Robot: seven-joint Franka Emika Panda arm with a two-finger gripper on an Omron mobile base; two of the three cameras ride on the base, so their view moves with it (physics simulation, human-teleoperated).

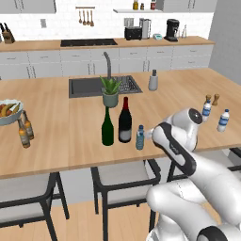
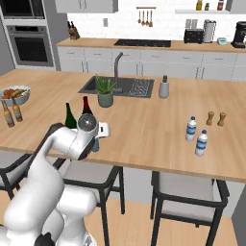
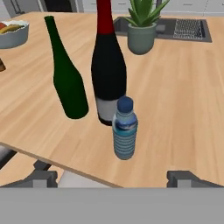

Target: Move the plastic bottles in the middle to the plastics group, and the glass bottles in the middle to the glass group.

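Robot arm fills the lower right of the left base view, its gripper (image 1: 149, 135) just beside the small blue-tinted water bottle (image 1: 140, 137), which stands upright near the counter's (image 1: 52, 141) front edge. Two wine bottles stand just behind: green bottle (image 1: 108, 127), black red-topped bottle (image 1: 124, 121). Two amber beer bottles (image 1: 24, 131) sit far left by a fruit bowl (image 1: 8, 111); two clear water bottles (image 1: 223, 120) far right, two brown shakers (image 1: 212, 99) behind them. Right base view: arm hides most of the middle trio; the wine bottle tops peek above it; a potted plant (image 2: 104, 92) and sink (image 2: 120, 86) lie beyond. Hand view: blue bottle stands centred, apart from both fingertips (image 3: 43, 178), which sit spread wide at the bottom corners, jaws released, holding nothing.
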